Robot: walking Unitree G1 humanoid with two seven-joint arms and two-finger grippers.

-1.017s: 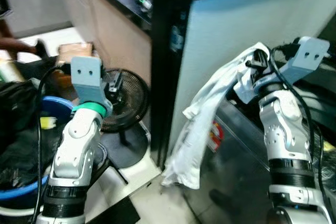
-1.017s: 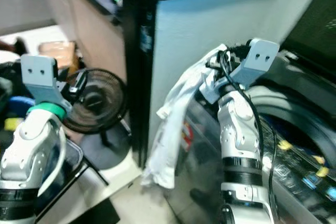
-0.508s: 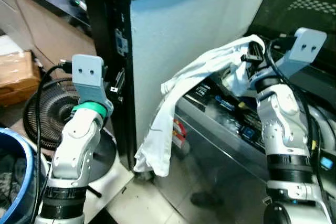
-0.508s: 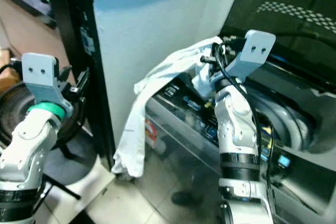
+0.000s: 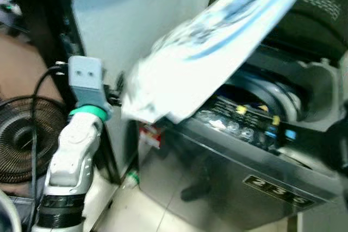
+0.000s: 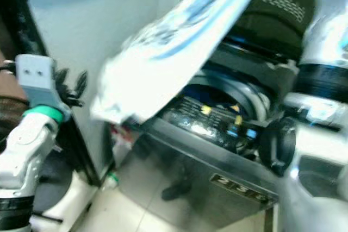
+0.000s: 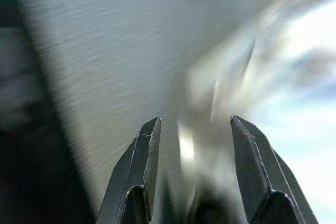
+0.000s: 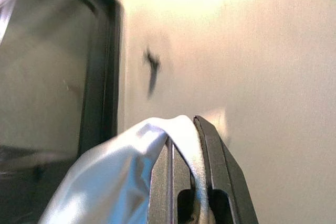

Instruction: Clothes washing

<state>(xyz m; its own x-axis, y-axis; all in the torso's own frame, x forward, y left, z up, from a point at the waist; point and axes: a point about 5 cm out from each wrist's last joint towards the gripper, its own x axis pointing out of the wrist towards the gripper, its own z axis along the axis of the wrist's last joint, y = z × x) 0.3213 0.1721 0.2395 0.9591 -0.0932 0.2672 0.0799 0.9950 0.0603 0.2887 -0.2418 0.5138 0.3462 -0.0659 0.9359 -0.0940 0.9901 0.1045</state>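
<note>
Loading is the step in hand, judging by how things lie: a white garment [image 5: 212, 52] with faint blue marks sweeps, blurred, from about 1 o'clock in the head views down toward 9 o'clock, hanging in the air over the open top of the washing machine [image 5: 255, 183]. The right gripper [image 8: 184, 182] has its jaws closed tight on a fold of that cloth, the white fabric pinched between them and spilling out to one side, with a pale wall and a dark-framed panel behind. The drum opening [image 6: 217, 99], dark with a bluish rim, sits at about 3 o'clock from the cloth's low corner, just behind the control panel [image 5: 239, 126]. To do this well, I would judge that the held end should be carried fully over the drum mouth before the jaws let go, and high enough that the trailing corner clears the front edge and the panel instead of draping over them. The left gripper [image 7: 191, 177] hangs at about 8 o'clock beside the white side panel [image 5: 125, 31], jaws parted and empty, with the blurred cloth passing just ahead of them; it seems well placed to push in any trailing part. A floor fan [image 5: 22, 137] stands well apart at 9 o'clock.
</note>
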